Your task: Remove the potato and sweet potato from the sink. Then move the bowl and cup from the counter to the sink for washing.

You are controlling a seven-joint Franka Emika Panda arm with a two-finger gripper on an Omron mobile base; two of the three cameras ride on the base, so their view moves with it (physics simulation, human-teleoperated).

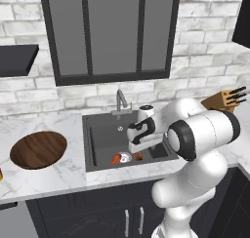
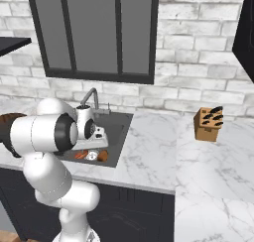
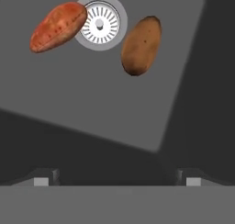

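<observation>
Your arm (image 1: 195,134) is folded forward over the sink (image 1: 97,129), elbow high, wrist bent down. Your gripper (image 3: 117,177) hangs above the basin floor, jaws spread wide and holding nothing, both fingertips (image 3: 43,178) clear of the floor.

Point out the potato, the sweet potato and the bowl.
potato (image 3: 141,45), hand view, middle of its brown skin.
sweet potato (image 3: 58,26), hand view, middle of its body.
bowl (image 1: 38,149), left base view, centre of its wooden inside.

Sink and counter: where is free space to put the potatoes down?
Bare counter lies between the sink and the knife block, and between the sink and the bowl. Around the drain, the sweet potato and potato crowd it.
</observation>
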